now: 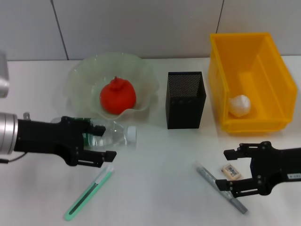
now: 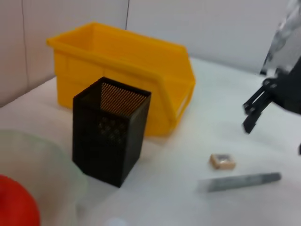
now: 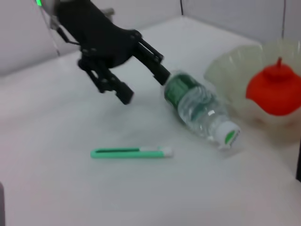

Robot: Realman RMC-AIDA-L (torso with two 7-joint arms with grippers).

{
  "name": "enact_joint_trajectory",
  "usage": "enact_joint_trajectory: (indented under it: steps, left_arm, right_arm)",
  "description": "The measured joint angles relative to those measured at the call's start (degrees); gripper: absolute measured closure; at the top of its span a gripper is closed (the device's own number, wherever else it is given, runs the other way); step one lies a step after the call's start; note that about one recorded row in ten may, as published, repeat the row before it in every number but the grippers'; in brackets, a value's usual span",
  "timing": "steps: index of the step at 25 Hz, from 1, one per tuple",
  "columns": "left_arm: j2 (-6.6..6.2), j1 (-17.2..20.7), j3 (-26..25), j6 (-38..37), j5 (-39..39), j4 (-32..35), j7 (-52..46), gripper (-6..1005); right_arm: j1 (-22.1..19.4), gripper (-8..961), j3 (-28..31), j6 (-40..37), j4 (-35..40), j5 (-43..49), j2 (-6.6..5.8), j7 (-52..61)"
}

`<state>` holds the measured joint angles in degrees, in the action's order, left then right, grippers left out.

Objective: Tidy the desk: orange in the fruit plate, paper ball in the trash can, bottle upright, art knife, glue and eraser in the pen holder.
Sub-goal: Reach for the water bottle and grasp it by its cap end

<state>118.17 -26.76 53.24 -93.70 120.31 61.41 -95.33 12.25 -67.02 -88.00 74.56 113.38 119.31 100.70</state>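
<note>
White surface [image 1: 160, 160] under everything. Yellow trash can [image 1: 263, 52] at far right, paper ball [image 1: 240, 105] inside. Fruit plate [image 1: 80, 80] at far left, orange [image 1: 117, 96] in it. Black mesh pen holder [image 1: 186, 100] upright between plate and can. Bottle [image 1: 115, 133] on its side just before plate. Left end effector [image 1: 104, 141] fingers spread, above bottle. Right end effector [image 1: 225, 170] fingers apart over grey glue stick [image 1: 221, 187], eraser [image 1: 231, 171] between them. Green art knife [image 1: 89, 194] flat near bottle.

white table [image 1: 160, 160]; bottle [image 1: 113, 133], art knife [image 1: 88, 194], eraser [image 1: 231, 171], glue [image 1: 221, 187], pen holder [image 1: 185, 99]
</note>
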Motion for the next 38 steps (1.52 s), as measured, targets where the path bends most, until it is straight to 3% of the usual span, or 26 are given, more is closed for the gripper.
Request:
enact_joint_trajectory:
  steps: [3, 6, 10, 14, 16, 20, 21, 24, 26, 33, 38]
  left_arm:
    - [0.23, -0.36, 3.7, 0.34, 1.83, 5.77, -3.72, 224]
    - [0.21, -0.54, 5.72, 1.25, 2.35, 7.77, -4.75, 224]
    - [0.32, -1.76, 12.34, 5.35, 5.54, 11.26, -5.91, 224]
    - [0.33, -2.36, 13.59, 6.2, 6.43, 11.24, -5.94, 225]
    - [0.44, -3.27, 18.32, 10.01, 8.55, 11.18, -6.09, 225]
    - [0.46, -3.36, 19.85, 11.21, 8.68, 11.32, -6.13, 225]
    - [0.48, -3.6, 24.32, 15.11, 8.74, 11.21, -6.3, 226]
    - [0.48, -3.76, 25.62, 16.13, 8.78, 10.96, -6.36, 226]
    - [0.56, -5.03, 29.84, 21.25, 9.74, 8.92, -6.53, 226]
    - [0.87, -8.44, 31.52, 27.08, 12.6, 3.04, -6.62, 227]
    - [0.94, -8.64, 34.09, 30.36, 13.99, 2.0, -6.63, 227]
  right_arm:
    - [-0.54, 126, 1.79, -0.38, -5.36, -4.22, -0.06, -8.06]
    - [-0.58, 126, 2.53, -0.38, -7.46, -5.27, -0.05, -11.23]
    - [-0.21, 126, 2.97, -0.46, -10.29, -6.12, -0.03, -13.72]
    - [-0.4, 126, 3.04, -0.24, -11.15, -6.91, -0.03, -15.13]
    - [-0.77, 126, 3.19, -0.31, -11.51, -8.16, -0.04, -16.18]
    - [-1.19, 126, 4.91, -0.42, -12.25, -9.56, -0.04, -17.21]
    - [-1.2, 126, 5.1, -0.46, -12.35, -9.83, -0.04, -17.2]
    - [-1.33, 126, 5.27, -0.49, -12.62, -10.52, -0.09, -17.2]
    - [-1.3, 126, 5.3, -0.51, -12.78, -10.63, -0.09, -17.24]
    - [-0.97, 126, 5.32, -0.55, -13.43, -10.69, -0.05, -17.37]
    - [-0.75, 126, 5.94, -0.63, -13.47, -10.73, -0.04, -17.38]
